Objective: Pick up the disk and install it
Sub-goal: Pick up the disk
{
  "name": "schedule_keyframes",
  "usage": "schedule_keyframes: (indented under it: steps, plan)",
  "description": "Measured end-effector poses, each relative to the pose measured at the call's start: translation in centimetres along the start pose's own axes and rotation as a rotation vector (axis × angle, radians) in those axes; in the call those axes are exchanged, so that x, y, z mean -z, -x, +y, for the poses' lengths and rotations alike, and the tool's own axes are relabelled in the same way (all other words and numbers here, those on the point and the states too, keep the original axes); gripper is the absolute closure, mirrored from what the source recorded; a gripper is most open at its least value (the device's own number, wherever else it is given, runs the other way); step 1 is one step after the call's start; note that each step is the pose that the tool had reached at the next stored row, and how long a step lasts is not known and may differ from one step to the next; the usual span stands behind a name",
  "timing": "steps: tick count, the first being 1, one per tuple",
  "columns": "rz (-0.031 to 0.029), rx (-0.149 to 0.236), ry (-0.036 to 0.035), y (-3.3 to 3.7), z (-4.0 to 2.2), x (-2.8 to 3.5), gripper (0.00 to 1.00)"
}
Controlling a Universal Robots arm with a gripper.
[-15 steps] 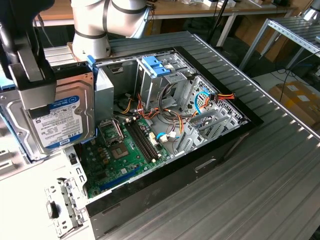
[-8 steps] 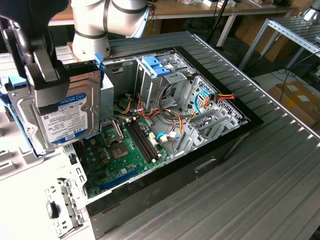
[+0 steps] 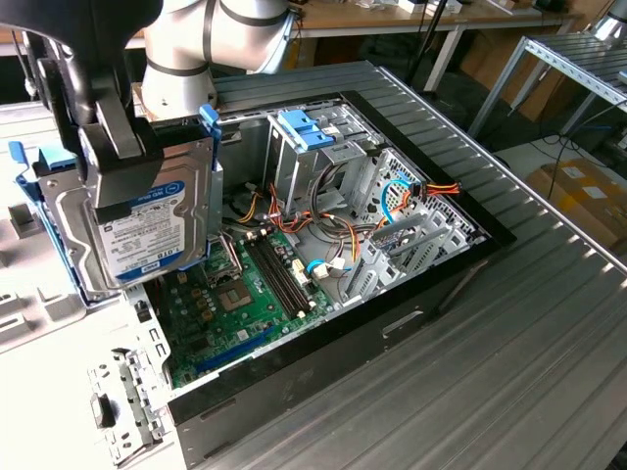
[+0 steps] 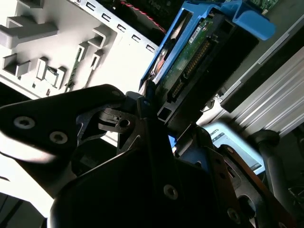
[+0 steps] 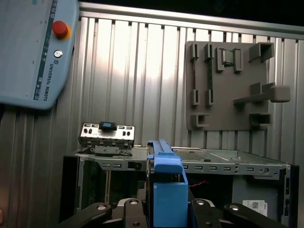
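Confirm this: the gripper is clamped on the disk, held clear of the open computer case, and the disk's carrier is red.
The colour is wrong: the exterior view shows the carrier blue, not red. The gripper is clamped on the disk, held clear of the open computer case.

Open computer case (image 3: 323, 377) with green motherboard (image 3: 245, 294) on ribbed metal table (image 3: 519, 372)

Robot arm grips the disk

The pale grey arm (image 3: 211, 34) reaches down at the exterior view's left. Its black gripper (image 3: 132, 186) points downward, with jaws clamped on the two broad faces of the disk (image 3: 157, 245), which it holds upright on edge.
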State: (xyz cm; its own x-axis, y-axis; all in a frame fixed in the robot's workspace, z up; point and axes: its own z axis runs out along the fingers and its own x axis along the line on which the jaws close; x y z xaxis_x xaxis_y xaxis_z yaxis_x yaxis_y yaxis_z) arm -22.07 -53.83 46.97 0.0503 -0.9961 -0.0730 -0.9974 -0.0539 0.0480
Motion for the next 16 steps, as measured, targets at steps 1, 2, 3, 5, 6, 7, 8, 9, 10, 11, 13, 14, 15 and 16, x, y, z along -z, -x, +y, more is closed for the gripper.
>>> schedule_keyframes:
  steps: [1,2,3,5,6,7,8,9,10,11,13,14,15,16]
  plan:
    - [0.0000,0.000,0.0001,-0.03,-0.05,0.01,0.64]
    - [0.0000,0.000,0.0001,-0.06,-0.11,0.01,0.64]
    - [0.0000,0.000,0.0001,-0.09,-0.15,0.02,0.64]
    - [-0.0001,0.000,0.0001,-0.17,-0.30,0.02,0.64]
    - [0.0000,0.000,0.0002,-0.20,-0.35,0.03,0.64]
    - [0.0000,0.000,0.0002,-0.23,-0.40,0.03,0.64]
    - [0.0000,0.000,0.0002,-0.26,-0.47,0.04,0.64]
    - [0.0000,0.000,0.0003,-0.30,-0.55,0.04,0.64]
    - [0.0000,0.000,0.0003,-0.34,-0.61,0.05,0.64]
    - [0.0000,0.000,0.0004,-0.38,-0.69,0.05,0.64]
    - [-0.0001,0.000,0.0003,-0.45,-0.80,0.06,0.64]
    - [-0.0001,0.000,0.0004,-0.48,-0.87,0.07,0.64]
    - [0.0000,0.000,0.0005,-0.51,-0.92,0.08,0.64]
    - [-0.0001,0.000,0.0005,-0.54,-0.97,0.08,0.64]
